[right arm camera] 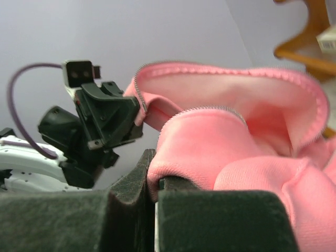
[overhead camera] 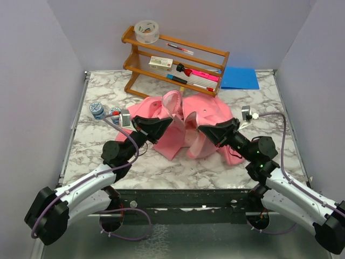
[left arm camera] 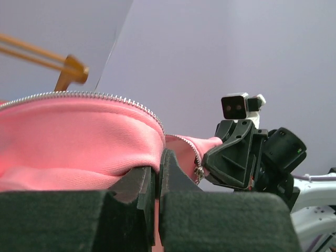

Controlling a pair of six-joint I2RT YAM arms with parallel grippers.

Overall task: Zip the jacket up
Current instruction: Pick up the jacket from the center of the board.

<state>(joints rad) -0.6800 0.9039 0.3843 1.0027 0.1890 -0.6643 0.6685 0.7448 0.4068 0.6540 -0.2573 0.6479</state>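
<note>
**Both front edges pinched, zipper not yet joined**

My left jaws are pressed together on a fold of the jacket (left arm camera: 79,142), with pink fleece drawn down into the slit between the pads. My right jaws are likewise pressed together, pinching a thick roll of the same fleece. Neither pair holds anything else.

Just above my left grip a line of zipper teeth (left arm camera: 105,96) arcs along the edge of the cloth. A second toothed edge runs off towards my right arm. There a small metal piece, which I take for the slider (left arm camera: 198,172), hangs at the cloth just beside that arm's jaws. From the right wrist the two toothed edges show apart, with the paler lining open between them.

From above, the jacket lies bunched in the middle of the desk (overhead camera: 178,170), in front of the wooden rack (overhead camera: 141,70). Its front is open and gathered up between my two arms.

I judge this to be the start: the two front halves are gripped for lining up, and no part of the zipper looks closed. The next move calls for the free toothed end to be brought level with the slider and seated in it, with one side held taut. Slack fleece could fold over the teeth and block them. I cannot tell how near the bottom ends I hold
</note>
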